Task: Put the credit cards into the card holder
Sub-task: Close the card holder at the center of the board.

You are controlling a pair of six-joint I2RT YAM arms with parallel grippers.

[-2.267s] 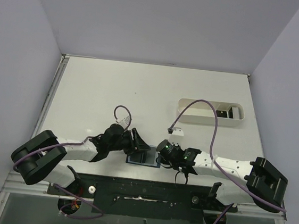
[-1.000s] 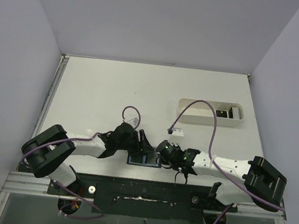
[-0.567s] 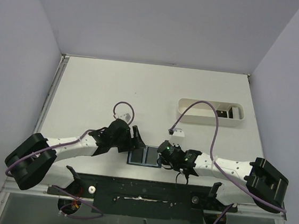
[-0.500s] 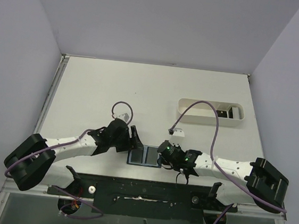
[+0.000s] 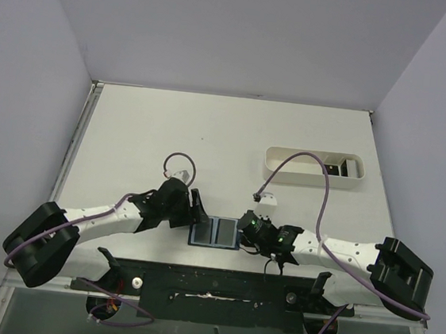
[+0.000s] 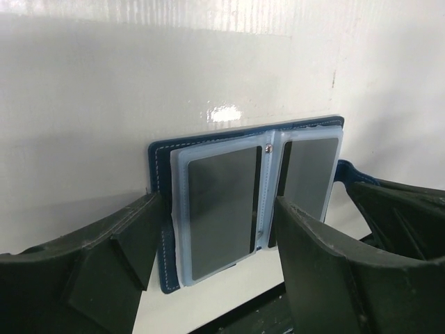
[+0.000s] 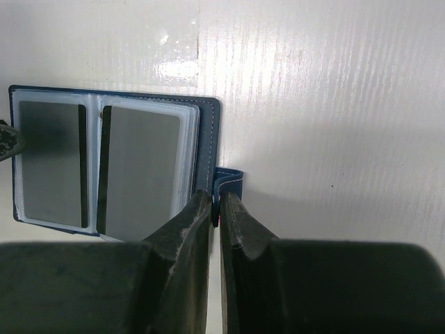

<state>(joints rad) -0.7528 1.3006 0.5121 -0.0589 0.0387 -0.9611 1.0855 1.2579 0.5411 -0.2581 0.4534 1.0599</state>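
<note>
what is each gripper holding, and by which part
The right gripper pinches the card holder by its snap tab; the left gripper is open, holding nothing.

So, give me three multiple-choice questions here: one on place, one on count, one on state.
1. Where on the table is the card holder?
A. at the far edge
B. at the near edge
C. in the far left corner
2. How many cards show in it?
A. one
B. two
C. four
3. The left gripper is:
A. open
B. shut on a card
C. shut on the holder
Answers: 1 B, the top view shows it there; 2 B, one in each sleeve; 3 A, its fingers stand wide apart.
</note>
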